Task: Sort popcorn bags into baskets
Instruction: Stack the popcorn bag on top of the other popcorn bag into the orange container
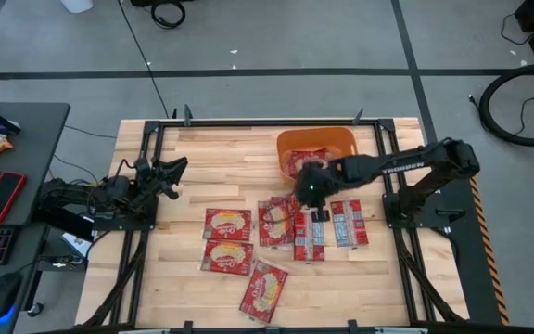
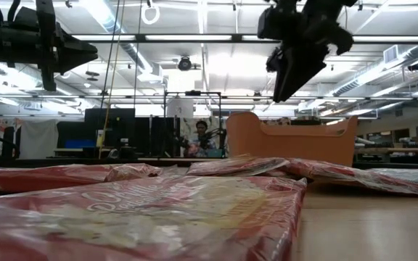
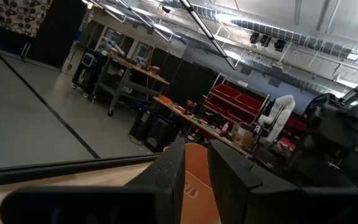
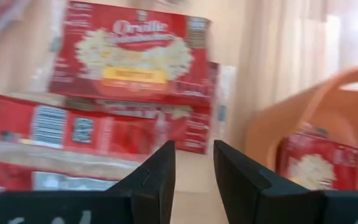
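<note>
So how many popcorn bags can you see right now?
7 popcorn bags: three lying apart, three overlapping beside them, one in the basket. More may be hidden.

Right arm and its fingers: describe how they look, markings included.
The right arm is dark, nearly black, built of tube-like links, with white TROSSEN lettering along its forearm in the high view. A small green light shows near its wrist. The right gripper ends in two flat, matte black fingers with squared, angular tips. The left arm is equally dark.

Red popcorn bags (image 1: 227,224) lie scattered flat near orange basket (image 1: 291,144).
</note>
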Tool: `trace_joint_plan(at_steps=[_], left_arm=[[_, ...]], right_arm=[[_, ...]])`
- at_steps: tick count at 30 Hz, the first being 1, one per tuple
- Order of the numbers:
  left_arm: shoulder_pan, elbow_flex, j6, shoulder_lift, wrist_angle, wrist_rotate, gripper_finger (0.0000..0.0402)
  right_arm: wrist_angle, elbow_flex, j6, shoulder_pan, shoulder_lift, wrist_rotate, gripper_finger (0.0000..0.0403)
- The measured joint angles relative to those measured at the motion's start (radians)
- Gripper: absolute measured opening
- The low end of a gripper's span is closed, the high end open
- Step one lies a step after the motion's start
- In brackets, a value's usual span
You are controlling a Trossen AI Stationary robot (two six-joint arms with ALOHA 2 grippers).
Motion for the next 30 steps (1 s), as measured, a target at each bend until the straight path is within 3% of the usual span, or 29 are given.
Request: trace_joint_plan(at_steps=[5, 12, 19, 26, 30], left_arm=[[0.0, 0.0, 0.001, 0.0, 0.003, -0.001, 0.0073], [0.0, 0.0, 0.151, 0.005, 0.093, -0.02, 0.0073], [0.0, 0.0, 0.156, 0.005, 0.099, -0.02, 0.0073], [-0.001, 0.0, 0.067, 0.004, 0.071, -0.01, 0.0073], [-0.001, 0.0, 0.017, 0.011, 0.039, 0.073, 0.0073]], right_arm=[[0.004, 0.001, 0.058, 0.078, 0.029, -0.001, 0.0114], [0.002, 0.078, 0.045, 0.14, 0.191, -0.005, 0.0115], [0.007, 0.151, 0.008, 0.217, 0.303, 0.015, 0.0123], [0.084, 0.164, -0.059, 0.323, 0.336, 0.153, 0.0157], [0.075, 0.164, -0.137, 0.37, 0.354, 0.233, 0.0193]])
